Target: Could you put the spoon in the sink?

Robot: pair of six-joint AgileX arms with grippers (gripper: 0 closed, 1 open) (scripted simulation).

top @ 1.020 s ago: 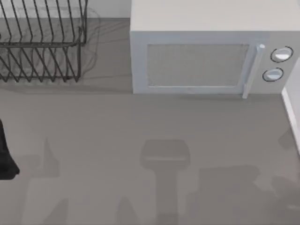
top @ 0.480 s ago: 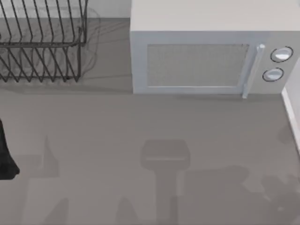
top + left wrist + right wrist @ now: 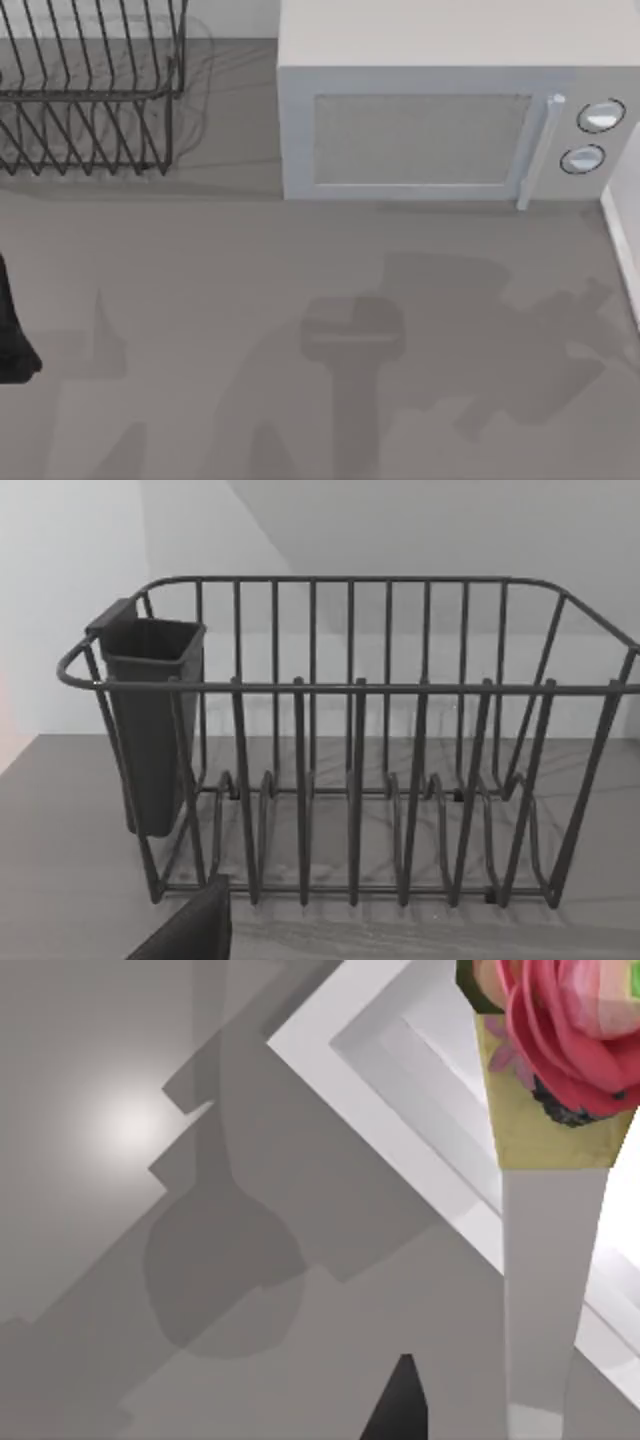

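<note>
Grey counter, sink at 3 o'clock: the spoon stretches bowl-first across its rim beside our right gripper, grip we cannot tell; left arm parked at 9 o'clock.

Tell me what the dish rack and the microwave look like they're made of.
The dish rack looks like thin dark metal wire, maybe coated: slim bars, matte sheen. Its caddy looks like dark matte plastic, solid-walled. The microwave looks like pale painted metal or plastic, smooth and flat; which one is unclear.

dark wire rack, matt table
</note>
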